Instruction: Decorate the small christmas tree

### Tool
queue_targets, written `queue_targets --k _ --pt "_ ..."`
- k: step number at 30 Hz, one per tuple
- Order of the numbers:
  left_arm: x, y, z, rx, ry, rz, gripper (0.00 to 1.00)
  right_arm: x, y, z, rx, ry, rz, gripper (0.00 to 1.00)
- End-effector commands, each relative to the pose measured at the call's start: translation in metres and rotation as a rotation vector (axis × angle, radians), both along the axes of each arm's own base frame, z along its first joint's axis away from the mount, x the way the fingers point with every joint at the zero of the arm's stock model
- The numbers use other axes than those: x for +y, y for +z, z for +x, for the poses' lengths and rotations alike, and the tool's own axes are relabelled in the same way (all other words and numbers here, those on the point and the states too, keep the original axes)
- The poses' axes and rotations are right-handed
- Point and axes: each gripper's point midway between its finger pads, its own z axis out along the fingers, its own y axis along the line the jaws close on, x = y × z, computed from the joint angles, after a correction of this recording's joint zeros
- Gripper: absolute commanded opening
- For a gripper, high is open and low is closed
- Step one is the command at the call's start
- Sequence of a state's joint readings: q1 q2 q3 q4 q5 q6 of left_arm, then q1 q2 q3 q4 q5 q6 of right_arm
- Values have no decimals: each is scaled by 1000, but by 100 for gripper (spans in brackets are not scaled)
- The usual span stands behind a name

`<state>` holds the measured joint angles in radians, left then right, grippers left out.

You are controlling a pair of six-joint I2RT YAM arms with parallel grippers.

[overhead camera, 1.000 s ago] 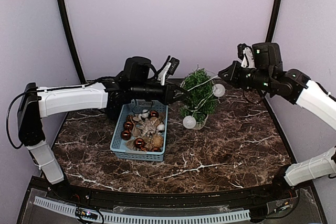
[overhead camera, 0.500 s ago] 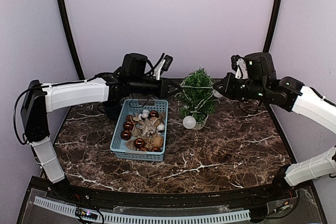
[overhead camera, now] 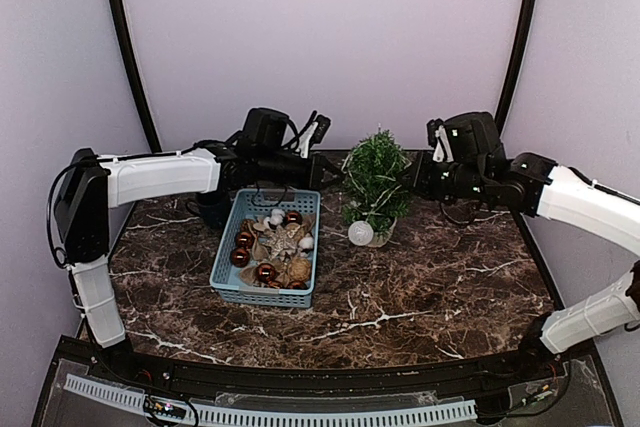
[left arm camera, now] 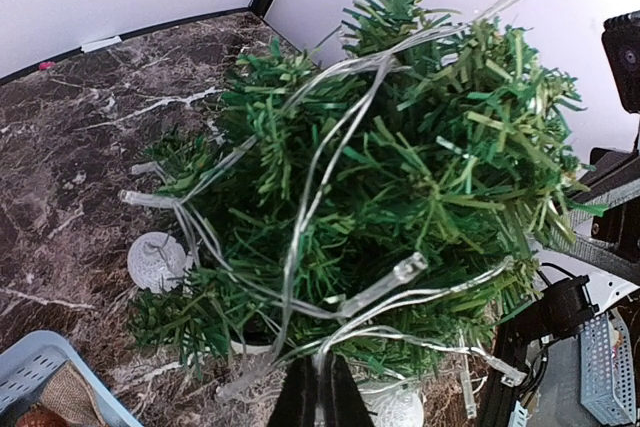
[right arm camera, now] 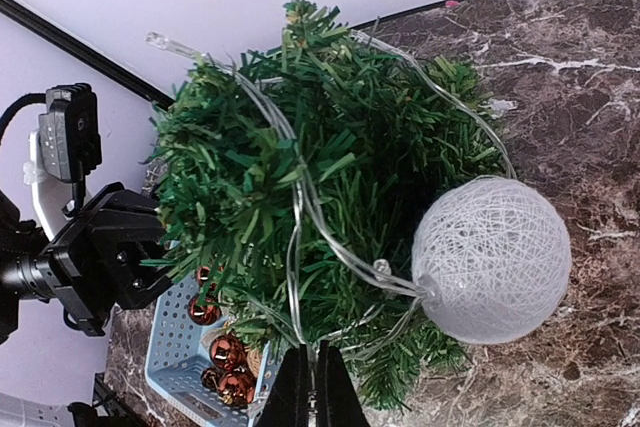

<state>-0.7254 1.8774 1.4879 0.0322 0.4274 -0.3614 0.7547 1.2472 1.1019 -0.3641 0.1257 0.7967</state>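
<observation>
Left to right: blue basket (overhead camera: 262, 297) of brown baubles (overhead camera: 265, 272) sits untouched just left of the small christmas tree (overhead camera: 378, 182), which stands upright at the back middle of the marble table (overhead camera: 450, 287). A second ago both arms were higher, stretching the light string (left arm camera: 300, 247) across above the tree. Now the left gripper (overhead camera: 336, 171) and right gripper (overhead camera: 416, 183) have dropped in close on either side, so the string lies looped over the top and upper branches. Draping looks nearly done, baubles not started. Both grippers are clenched, each pinching a strand of the string at its fingertips (wrist views). Hard to see: the string is almost invisible from the top camera. The woven white ball (right arm camera: 490, 257) on the right side is hidden there behind tree and gripper; only the front white ball (overhead camera: 361, 233) shows. The white pot (overhead camera: 386, 234) is mostly buried in branches, and the string's ends are out of sight.
</observation>
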Motion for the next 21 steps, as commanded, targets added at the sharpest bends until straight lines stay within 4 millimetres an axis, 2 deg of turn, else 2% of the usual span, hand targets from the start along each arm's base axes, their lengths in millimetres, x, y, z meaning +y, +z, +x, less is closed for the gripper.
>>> queue_targets --k 1,9,11,21 --pt "5 5 10 -4 31 9 0 2 -3 5 -12 -19 3 0" --pt "7 -7 11 21 41 39 2 7 -13 4 12 -4 -12 0" --pt "7 -4 10 16 37 35 8 3 -9 4 3 -12 -11 0" --pt "17 7 -2 -12 39 10 43 -12 17 -7 -30 -36 22 29"
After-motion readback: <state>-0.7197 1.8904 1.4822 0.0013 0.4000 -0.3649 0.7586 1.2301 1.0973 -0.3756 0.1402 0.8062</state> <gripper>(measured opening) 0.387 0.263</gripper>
